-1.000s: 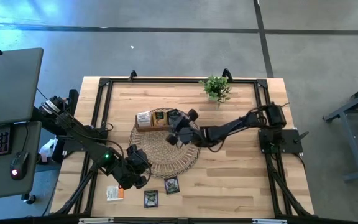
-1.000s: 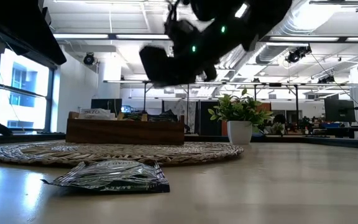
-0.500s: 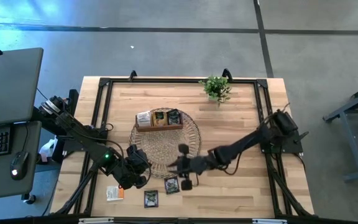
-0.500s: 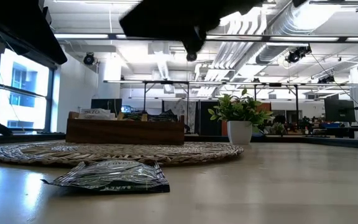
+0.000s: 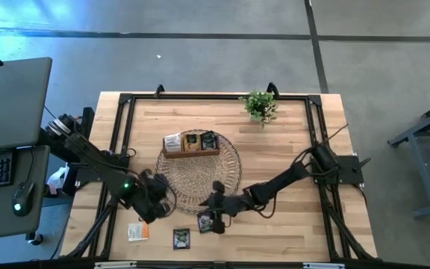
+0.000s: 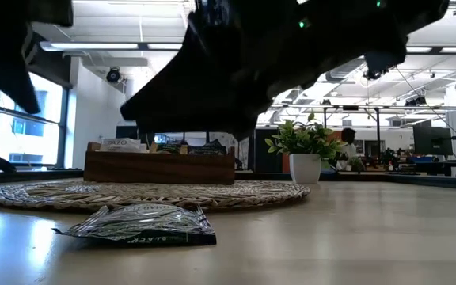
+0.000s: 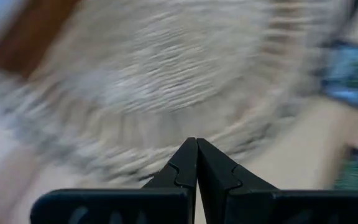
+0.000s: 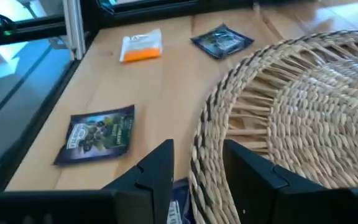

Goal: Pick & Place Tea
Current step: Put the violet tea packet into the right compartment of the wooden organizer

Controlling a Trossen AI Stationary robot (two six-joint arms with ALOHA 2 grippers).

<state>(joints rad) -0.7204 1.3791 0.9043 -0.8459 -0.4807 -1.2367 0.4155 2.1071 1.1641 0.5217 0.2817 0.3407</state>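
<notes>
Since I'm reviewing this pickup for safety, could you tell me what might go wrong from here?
The open right gripper straddles the woven mat's rim, with a dark tea packet just below, so closing may snag the weave. The shut left gripper hovers close by, so the arms could clash.

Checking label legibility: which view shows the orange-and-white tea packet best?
The right wrist view: the orange-and-white tea packet lies unobstructed on bare wood, its face visible. The high view shows it only as a tiny patch near the table's front edge. The low view and the left wrist view do not show it.
</notes>
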